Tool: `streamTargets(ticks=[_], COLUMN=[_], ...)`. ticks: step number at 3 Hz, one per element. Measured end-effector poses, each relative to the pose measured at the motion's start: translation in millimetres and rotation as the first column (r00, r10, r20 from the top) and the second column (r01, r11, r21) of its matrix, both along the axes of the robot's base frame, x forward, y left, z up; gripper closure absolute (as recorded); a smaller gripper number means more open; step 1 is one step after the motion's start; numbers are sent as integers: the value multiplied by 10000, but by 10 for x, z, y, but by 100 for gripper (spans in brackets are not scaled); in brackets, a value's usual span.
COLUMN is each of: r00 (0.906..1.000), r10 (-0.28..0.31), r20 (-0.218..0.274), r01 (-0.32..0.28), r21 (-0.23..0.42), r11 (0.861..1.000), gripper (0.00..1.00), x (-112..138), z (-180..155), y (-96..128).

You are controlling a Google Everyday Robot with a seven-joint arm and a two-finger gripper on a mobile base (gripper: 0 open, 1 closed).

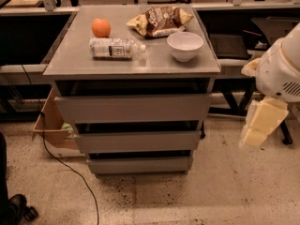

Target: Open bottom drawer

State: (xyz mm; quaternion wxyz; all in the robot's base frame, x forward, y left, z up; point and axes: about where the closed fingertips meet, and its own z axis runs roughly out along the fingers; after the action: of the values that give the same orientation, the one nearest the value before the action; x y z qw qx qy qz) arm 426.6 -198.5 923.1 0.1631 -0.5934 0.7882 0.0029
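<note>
The grey cabinet (pixel 65 64) has three handleless drawers stacked under its top. The bottom drawer (pixel 140 164) has the slimmest front and sits just above the floor, pushed in, with a dark gap above it. The mid-height drawer (pixel 138 141) and the tallest drawer (pixel 133 108) are above it. My gripper (pixel 260 125) is the cream-coloured part hanging under the white arm joint (pixel 281 69), to the right of the cabinet at middle-drawer height and apart from it.
On the cabinet top lie an orange (pixel 101 27), a water bottle (pixel 115 48) on its side, a white bowl (pixel 185 46) and a chip bag (pixel 159 20). A cardboard box (pixel 49 125) and a black cable (pixel 70 172) are on the floor at the left. Benches stand behind.
</note>
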Motion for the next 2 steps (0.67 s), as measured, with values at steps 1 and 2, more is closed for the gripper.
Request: streamTargets(ticks=[1, 2], r00=[9995, 9984], r10=[58, 109], r20=[-295, -555], r01=[-49, -77], r21=[309, 578], r11=[9995, 9983], gripper=[0, 0], x=[-63, -127], z=[-491, -964], y=[128, 242])
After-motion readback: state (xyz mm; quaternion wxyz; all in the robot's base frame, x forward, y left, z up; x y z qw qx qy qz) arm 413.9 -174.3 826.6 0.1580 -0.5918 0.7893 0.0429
